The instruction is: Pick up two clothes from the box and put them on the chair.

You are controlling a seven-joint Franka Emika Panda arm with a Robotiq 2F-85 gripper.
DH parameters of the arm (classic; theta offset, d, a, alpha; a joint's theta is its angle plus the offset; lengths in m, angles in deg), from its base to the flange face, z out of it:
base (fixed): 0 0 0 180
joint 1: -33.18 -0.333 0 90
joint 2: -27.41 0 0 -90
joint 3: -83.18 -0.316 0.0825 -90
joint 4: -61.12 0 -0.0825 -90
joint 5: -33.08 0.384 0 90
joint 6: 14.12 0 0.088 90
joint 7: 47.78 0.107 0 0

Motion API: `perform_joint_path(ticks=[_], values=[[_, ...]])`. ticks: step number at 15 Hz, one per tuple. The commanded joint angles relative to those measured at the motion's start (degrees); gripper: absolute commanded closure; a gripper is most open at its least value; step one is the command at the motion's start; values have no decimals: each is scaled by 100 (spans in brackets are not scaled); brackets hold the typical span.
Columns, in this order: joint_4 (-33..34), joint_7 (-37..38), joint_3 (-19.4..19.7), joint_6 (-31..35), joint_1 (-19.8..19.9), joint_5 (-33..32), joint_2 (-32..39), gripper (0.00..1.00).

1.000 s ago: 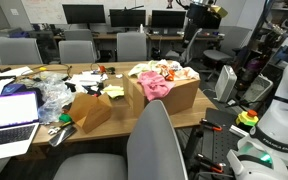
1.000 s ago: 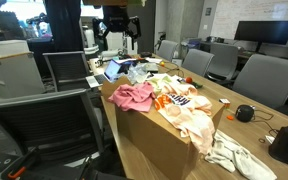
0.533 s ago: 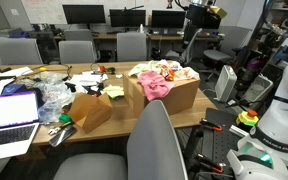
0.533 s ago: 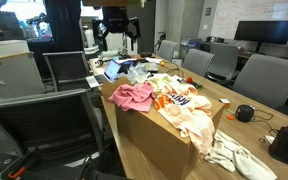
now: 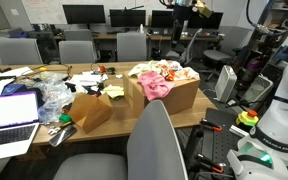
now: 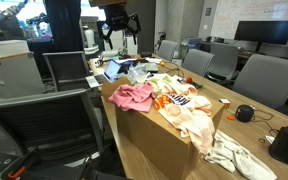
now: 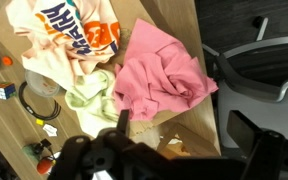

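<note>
An open cardboard box [image 5: 181,96] [image 6: 144,135] on the wooden table holds a heap of clothes. A pink garment [image 5: 155,87] [image 6: 133,97] [image 7: 162,75] lies on top near one side. A cream shirt with orange and blue print [image 7: 69,35] [image 6: 189,110] and a pale green cloth [image 7: 84,97] lie beside it. My gripper [image 5: 181,8] [image 6: 120,24] [image 7: 189,140] hangs high above the box, open and empty, touching nothing. In the wrist view the pink garment is just beyond its fingers.
A grey office chair [image 5: 152,145] stands at the table's near edge; black mesh chairs [image 6: 67,70] [image 7: 264,65] stand beside the box. A smaller cardboard box [image 5: 91,108], a laptop [image 5: 9,112], plastic bags and small items crowd the table. More chairs and monitors are behind.
The gripper has shifted a little sideways above the box. The clothes and box have not moved.
</note>
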Motion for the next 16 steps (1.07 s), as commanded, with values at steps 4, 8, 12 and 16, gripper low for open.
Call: perform_joint_path(ticks=[4,8,12,16], values=[[1457,-108,-81,-420,77,359,1358,0],[2084,-132,-11,-998,284,1010,2051,0],[2476,-52,-52,-1309,587,1597,2639,0],[2685,-54,-183,-1389,801,2192,3055,0]])
